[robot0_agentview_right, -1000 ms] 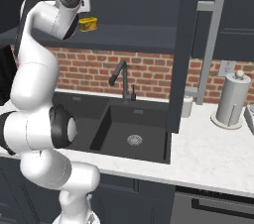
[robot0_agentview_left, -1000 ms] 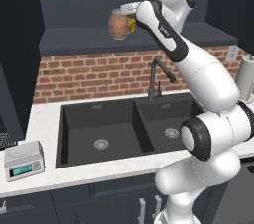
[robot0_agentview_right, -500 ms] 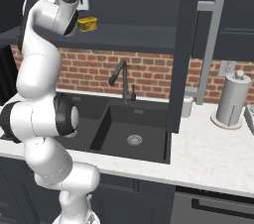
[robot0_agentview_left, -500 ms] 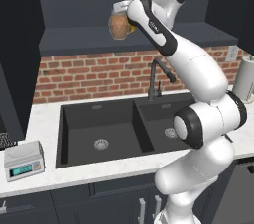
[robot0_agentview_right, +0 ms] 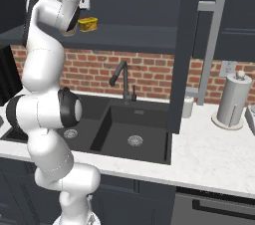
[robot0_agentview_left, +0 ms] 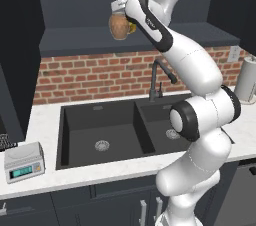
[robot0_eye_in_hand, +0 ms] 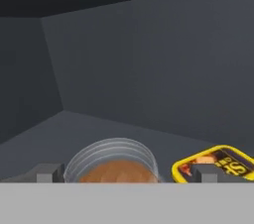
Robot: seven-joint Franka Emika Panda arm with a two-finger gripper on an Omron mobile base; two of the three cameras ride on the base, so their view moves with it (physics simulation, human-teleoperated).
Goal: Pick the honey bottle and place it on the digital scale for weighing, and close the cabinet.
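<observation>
End effector [robot0_eye_in_hand: 126,176]: raised high at the cabinet shelf, fingers open around the honey bottle, not yet gripping it.
Honey bottle [robot0_agentview_left: 119,24]: amber, pale lid, still standing on the shelf [robot0_agentview_left: 75,40] — not lifted.
Yellow container [robot0_agentview_right: 87,24]: on the shelf, just beside the bottle.
Digital scale [robot0_agentview_left: 22,161]: on the desk [robot0_agentview_left: 45,177] left of the sink, top plate bare — well apart from the bottle.
Cabinet [robot0_agentview_right: 182,45]: door standing open, silver bar handle [robot0_agentview_right: 209,50] facing out.
</observation>
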